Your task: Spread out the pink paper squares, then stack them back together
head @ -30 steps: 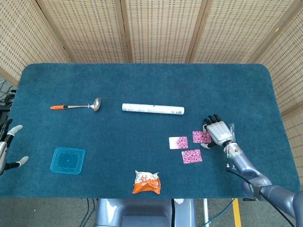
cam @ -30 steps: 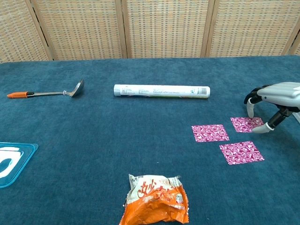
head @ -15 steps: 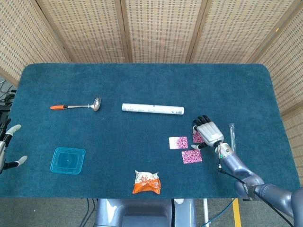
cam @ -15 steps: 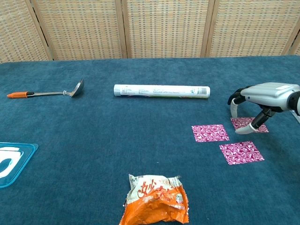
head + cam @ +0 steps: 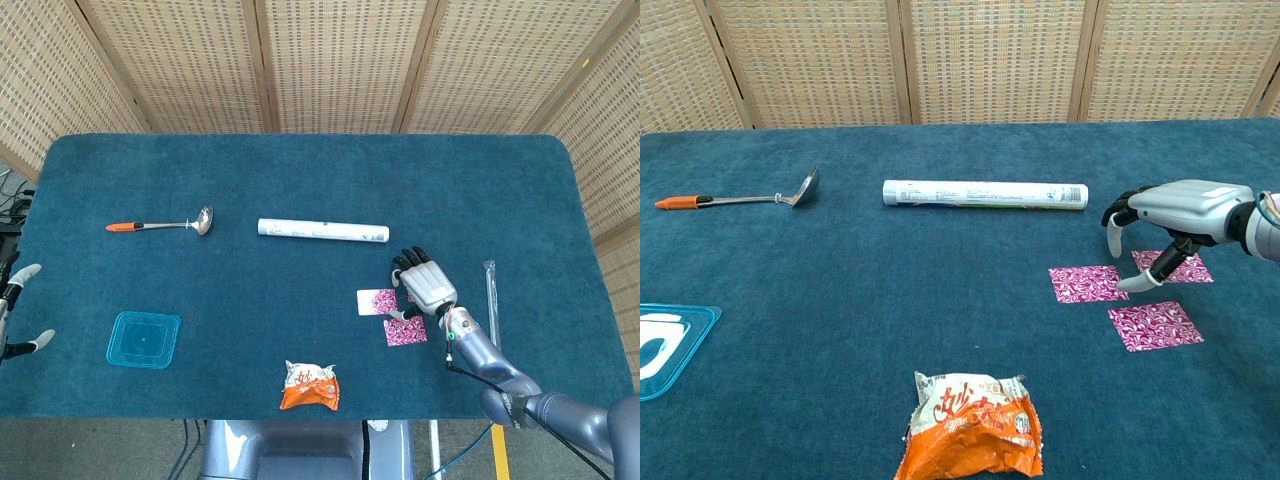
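Observation:
Three pink patterned paper squares lie apart on the blue cloth: one on the left (image 5: 1088, 283), one nearer the front (image 5: 1155, 325), and one at the back right (image 5: 1185, 267), partly hidden by my hand. My right hand (image 5: 1165, 218) hovers over them with fingers spread and curved downward, holding nothing. In the head view it (image 5: 424, 284) covers the back square and sits beside the left square (image 5: 376, 301) and above the front square (image 5: 404, 331). My left hand (image 5: 12, 312) shows at the far left edge, fingers apart, empty.
A rolled white tube (image 5: 322, 231) lies behind the squares. A ladle (image 5: 160, 224) with an orange handle lies at the left. A blue lid (image 5: 144, 339) sits front left, an orange snack bag (image 5: 310, 385) front centre. A thin wrapped straw (image 5: 490, 292) lies right of my hand.
My right hand has moved left from the back-right square to above the gap between the squares. The squares have stayed where they were.

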